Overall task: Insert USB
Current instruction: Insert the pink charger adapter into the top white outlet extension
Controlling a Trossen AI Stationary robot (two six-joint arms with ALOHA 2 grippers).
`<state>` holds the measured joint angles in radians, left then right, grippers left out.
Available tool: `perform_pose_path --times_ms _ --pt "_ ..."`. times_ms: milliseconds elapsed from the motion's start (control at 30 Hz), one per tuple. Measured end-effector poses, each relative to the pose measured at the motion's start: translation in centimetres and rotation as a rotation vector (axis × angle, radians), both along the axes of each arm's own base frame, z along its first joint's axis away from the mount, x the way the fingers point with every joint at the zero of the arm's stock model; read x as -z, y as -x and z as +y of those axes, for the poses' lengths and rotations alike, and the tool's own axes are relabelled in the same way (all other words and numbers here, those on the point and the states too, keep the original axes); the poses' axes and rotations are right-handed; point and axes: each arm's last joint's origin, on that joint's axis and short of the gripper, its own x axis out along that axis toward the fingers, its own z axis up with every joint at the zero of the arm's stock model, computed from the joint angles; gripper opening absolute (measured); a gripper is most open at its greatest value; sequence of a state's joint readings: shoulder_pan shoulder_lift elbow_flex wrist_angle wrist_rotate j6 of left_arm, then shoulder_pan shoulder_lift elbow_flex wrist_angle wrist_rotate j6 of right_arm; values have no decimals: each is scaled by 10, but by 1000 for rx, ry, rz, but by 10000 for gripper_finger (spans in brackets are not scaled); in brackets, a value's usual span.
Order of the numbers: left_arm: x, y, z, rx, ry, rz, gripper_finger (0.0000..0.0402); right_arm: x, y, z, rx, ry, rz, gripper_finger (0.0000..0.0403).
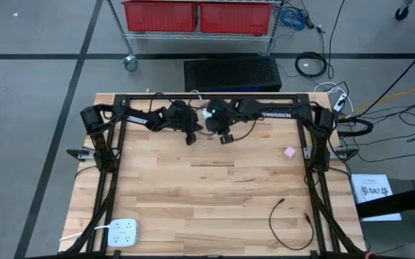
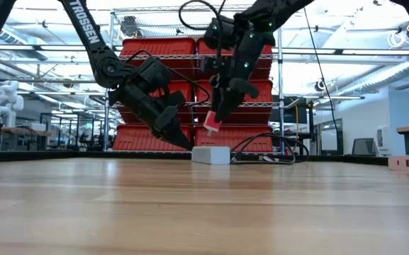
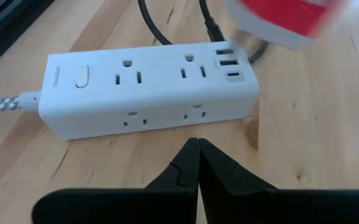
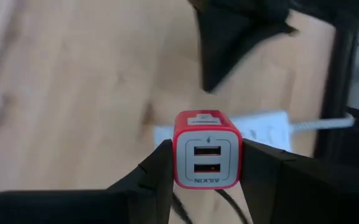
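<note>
I see right gripper (image 4: 205, 163) upper centre of high view, jaws grasping red charger (image 4: 206, 149), lifted above white power strip (image 3: 148, 87) on table (image 1: 214, 194). Left gripper (image 3: 198, 163) just beside strip, jaws clenched, empty. Black cable (image 1: 290, 223) lies lower right.

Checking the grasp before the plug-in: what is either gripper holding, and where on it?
The right gripper clamps the red USB charger by its two opposite sides. The left gripper is shut, empty.

On the worktop (image 1: 193, 194): two white power strips (image 3: 148, 87) (image 1: 123, 232), one red USB charger (image 4: 206, 149), one loose black cable (image 1: 288, 223), one small pink block (image 1: 290, 152). Above: two dark arms.
</note>
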<state>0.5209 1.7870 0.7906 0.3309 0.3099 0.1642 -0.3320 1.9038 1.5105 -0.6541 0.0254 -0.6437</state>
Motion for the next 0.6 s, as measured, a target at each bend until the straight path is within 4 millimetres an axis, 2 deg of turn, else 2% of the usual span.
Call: perform_pose_path --times_ms 200,367,600 --pt "0 0 0 0 1 1 8 12 2 -20 -55 21 32 119" --pt "0 0 0 0 2 2 8 27 -3 -21 -81 22 68 119" --pt "1 0 0 0 4 6 8 30 -2 -21 -84 8 87 119"
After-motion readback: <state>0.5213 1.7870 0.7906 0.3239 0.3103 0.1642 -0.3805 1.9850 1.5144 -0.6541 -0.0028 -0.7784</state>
